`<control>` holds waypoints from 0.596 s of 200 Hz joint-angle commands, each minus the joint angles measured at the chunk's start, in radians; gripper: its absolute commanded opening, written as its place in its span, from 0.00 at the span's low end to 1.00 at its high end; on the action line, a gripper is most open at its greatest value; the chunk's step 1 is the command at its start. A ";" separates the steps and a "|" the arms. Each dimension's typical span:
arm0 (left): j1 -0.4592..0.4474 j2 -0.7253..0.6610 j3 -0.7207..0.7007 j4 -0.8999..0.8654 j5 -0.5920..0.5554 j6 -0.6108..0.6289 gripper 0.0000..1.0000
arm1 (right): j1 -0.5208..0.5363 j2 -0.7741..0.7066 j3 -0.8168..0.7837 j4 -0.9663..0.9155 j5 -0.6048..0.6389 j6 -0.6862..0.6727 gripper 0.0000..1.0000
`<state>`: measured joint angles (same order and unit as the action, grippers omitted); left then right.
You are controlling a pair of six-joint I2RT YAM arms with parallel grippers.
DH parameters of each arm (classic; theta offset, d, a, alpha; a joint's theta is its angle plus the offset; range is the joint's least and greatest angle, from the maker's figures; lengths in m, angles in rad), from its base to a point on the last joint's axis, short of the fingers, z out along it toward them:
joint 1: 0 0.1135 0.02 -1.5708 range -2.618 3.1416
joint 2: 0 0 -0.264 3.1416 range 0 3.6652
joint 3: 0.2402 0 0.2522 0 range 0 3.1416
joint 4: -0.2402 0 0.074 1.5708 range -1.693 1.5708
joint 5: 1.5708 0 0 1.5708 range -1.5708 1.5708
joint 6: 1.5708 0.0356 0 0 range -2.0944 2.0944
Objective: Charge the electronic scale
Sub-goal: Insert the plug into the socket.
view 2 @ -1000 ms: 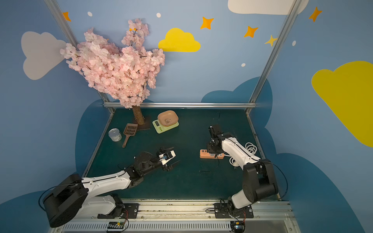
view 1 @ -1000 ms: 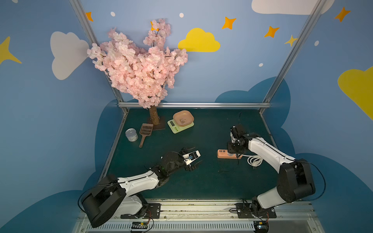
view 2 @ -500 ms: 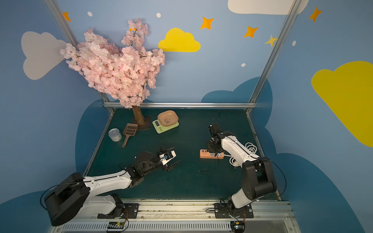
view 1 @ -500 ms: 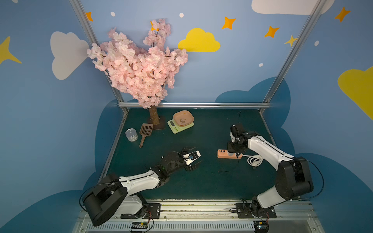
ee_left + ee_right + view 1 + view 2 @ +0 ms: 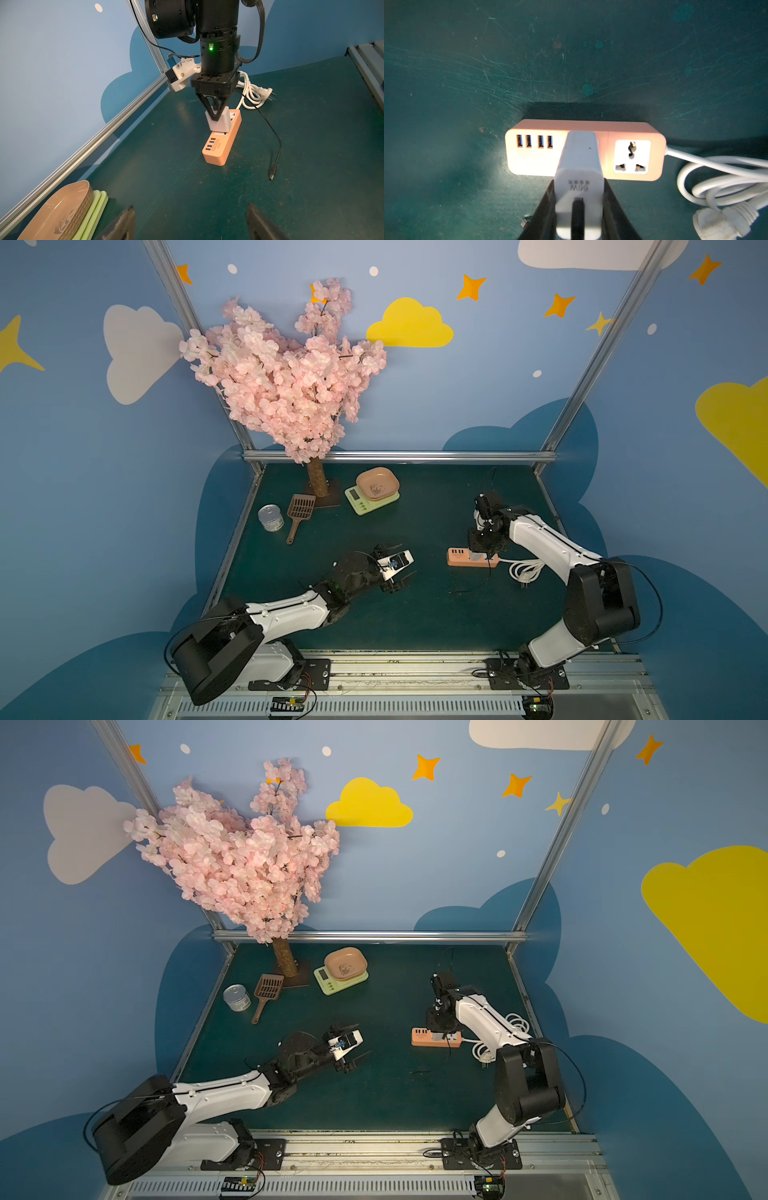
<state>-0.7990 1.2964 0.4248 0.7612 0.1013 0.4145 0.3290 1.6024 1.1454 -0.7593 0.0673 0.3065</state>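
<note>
The electronic scale [image 5: 371, 501] [image 5: 337, 984], pale yellow-green under a pink dish [image 5: 62, 207], stands at the back of the mat beside the tree trunk; its green edge [image 5: 97, 205] shows in the left wrist view. My right gripper [image 5: 482, 549] [image 5: 439, 1029] [image 5: 216, 116] [image 5: 579, 184] is shut on the white cube charger [image 5: 221, 124] [image 5: 579, 153], which stands slightly tilted on the salmon-pink power strip [image 5: 456, 556] [image 5: 419, 1036] [image 5: 218, 151] [image 5: 542, 126]. A black cable runs from the charger to a loose plug [image 5: 272, 173] on the mat. My left gripper [image 5: 407, 560] [image 5: 356, 1048] [image 5: 190, 206] hovers open mid-mat, holding nothing.
A pink blossom tree [image 5: 291, 381] stands at the back left, with a brown scoop [image 5: 299, 510] and a tin can [image 5: 271, 517] near it. The strip's white cord [image 5: 525, 570] [image 5: 251, 91] lies coiled to the right. Aluminium rails [image 5: 399, 456] bound the mat.
</note>
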 commanded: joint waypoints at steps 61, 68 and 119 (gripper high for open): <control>-0.002 0.027 0.037 0.016 0.012 -0.013 0.83 | 0.006 0.057 -0.084 -0.017 -0.011 0.009 0.02; -0.002 0.030 0.038 0.016 0.012 -0.011 0.83 | 0.007 0.050 -0.093 -0.011 -0.013 0.011 0.02; -0.002 0.044 0.047 0.019 0.017 -0.013 0.83 | 0.025 0.010 -0.131 0.014 -0.016 0.029 0.00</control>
<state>-0.7986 1.3304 0.4431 0.7647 0.1043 0.4141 0.3389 1.5642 1.0885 -0.6914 0.0669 0.3141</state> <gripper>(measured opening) 0.832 0.300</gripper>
